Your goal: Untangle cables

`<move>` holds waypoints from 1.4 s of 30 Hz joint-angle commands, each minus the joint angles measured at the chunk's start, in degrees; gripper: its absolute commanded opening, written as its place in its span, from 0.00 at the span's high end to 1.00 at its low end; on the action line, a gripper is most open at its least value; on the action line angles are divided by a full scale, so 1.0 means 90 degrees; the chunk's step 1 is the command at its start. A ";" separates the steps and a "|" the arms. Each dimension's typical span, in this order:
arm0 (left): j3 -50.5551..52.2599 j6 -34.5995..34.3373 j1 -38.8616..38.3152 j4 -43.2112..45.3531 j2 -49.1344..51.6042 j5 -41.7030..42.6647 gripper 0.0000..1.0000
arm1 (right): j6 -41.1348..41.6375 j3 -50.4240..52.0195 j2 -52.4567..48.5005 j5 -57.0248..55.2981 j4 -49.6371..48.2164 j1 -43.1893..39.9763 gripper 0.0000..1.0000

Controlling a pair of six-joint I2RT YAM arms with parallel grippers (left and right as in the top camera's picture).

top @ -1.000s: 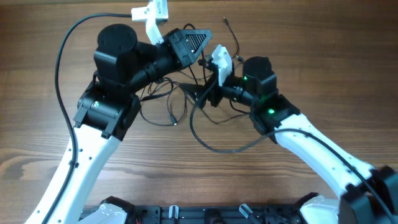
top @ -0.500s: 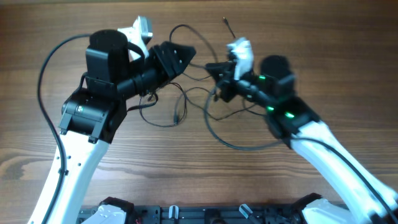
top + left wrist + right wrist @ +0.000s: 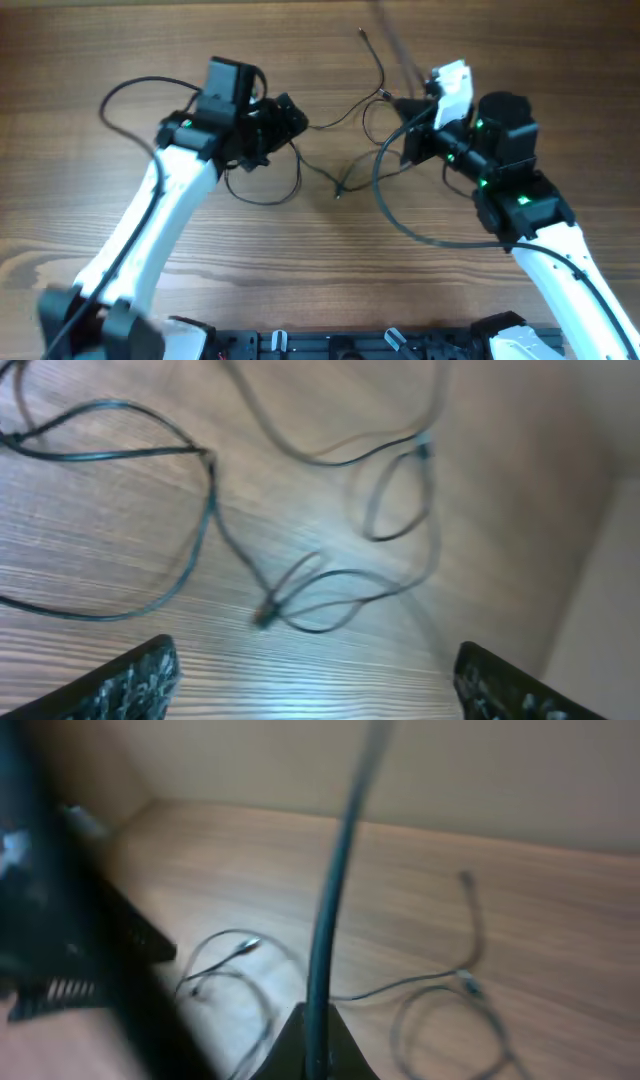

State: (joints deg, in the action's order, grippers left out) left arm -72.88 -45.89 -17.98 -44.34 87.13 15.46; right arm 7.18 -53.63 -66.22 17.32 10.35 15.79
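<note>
**A:** What has just changed?

**B:** The left gripper [image 3: 288, 120] has let go and now stands wide and empty. The right gripper [image 3: 315, 1028] has clamped one strand and drawn outward.

**A:** What does that mean for the task?

**B:** The tangle appears looser than a second ago.

**A:** How do the cables [image 3: 212, 490] look?

**B:** They are thin black loops spread on the table [image 3: 300, 260] between the arms. One crossing possibly remains, but blur prevents certainty.
</note>
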 commanded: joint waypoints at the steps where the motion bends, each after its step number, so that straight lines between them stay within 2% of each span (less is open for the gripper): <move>1: 0.0068 0.0097 -0.0046 0.0036 0.0678 -0.0119 0.00 | -0.0471 -0.0896 0.0109 -0.0457 0.0005 -0.0629 0.96; 5: 0.0068 0.0097 -0.0046 0.0046 0.1190 -0.0134 0.00 | -0.1025 -0.1472 0.0107 -0.1195 -0.0087 -0.1797 0.96; 10: 0.0068 0.0097 -0.0063 0.0036 0.1358 -0.0134 0.00 | -0.2538 -0.1469 -0.0114 -0.2441 -0.0240 -0.3490 0.96; 12: 0.0068 0.0097 -0.0061 0.0039 0.1358 -0.0134 0.00 | -0.3104 -0.1469 -0.0325 -0.2497 -0.0243 -0.4087 0.96; 17: 0.0068 0.0097 -0.0061 0.0039 0.1358 -0.0134 0.00 | -0.3908 -0.1469 -0.1377 -0.2499 -0.0699 -0.5350 0.96; 21: 0.0068 0.0097 -0.0061 0.0039 0.1358 -0.0134 0.00 | -0.5141 -0.1469 -0.2761 -0.2557 -0.1078 -0.5863 0.96; 23: 0.0068 0.0097 -0.0061 0.0039 0.1358 -0.0134 0.00 | -0.5078 -0.1469 -0.3276 -0.2900 -0.1280 -0.6003 0.96; 25: 0.0068 0.0097 -0.0061 0.0039 0.1358 -0.0134 0.00 | -0.4449 -0.1469 -0.3895 -0.3240 -0.1596 -0.6207 0.95; 26: 0.0068 0.0097 -0.0061 0.0039 0.1358 -0.0134 0.00 | -0.4160 -0.1469 -0.4080 -0.3232 -0.1634 -0.6275 0.92; 27: 0.0068 0.0097 -0.0061 0.0039 0.1358 -0.0134 0.00 | -0.3798 -0.1469 -0.4303 -0.3213 -0.1627 -0.6353 0.80; 28: 0.0068 0.0097 -0.0061 0.0039 0.1358 -0.0134 0.00 | -0.3429 -0.1469 -0.4473 -0.3215 -0.1566 -0.6404 0.58; 29: 0.0068 0.0097 -0.0061 0.0039 0.1358 -0.0134 0.00 | -0.3021 -0.1469 -0.4585 -0.3215 -0.1486 -0.6441 0.41; 30: 0.0068 0.0097 -0.0061 0.0039 0.1358 -0.0134 0.00 | -0.2096 -0.1469 -0.4673 -0.3208 -0.1268 -0.6496 0.00; 31: 0.0068 0.0097 -0.0061 0.0039 0.1358 -0.0134 0.00 | -0.1367 -0.1469 -0.4680 -0.3194 -0.1030 -0.6540 0.00; 35: 0.0068 0.0097 -0.0061 0.0039 0.1358 -0.0134 0.00 | -0.1001 -0.1469 -0.4490 -0.3194 -0.0476 -0.6562 0.00; 37: 0.0068 0.0097 -0.0061 0.0039 0.1358 -0.0134 0.00 | -0.0391 -0.1469 -0.4126 -0.2977 0.0015 -0.6562 0.00; 42: 0.0068 0.0097 -0.0061 0.0039 0.1358 -0.0134 0.00 | -0.0240 -0.1469 -0.2603 -0.0828 0.0809 -0.6555 0.00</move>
State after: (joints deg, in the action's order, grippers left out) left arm -72.58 -45.69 -18.33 -43.92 98.96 14.81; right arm 1.54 -66.13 -100.95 -3.95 15.92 -43.13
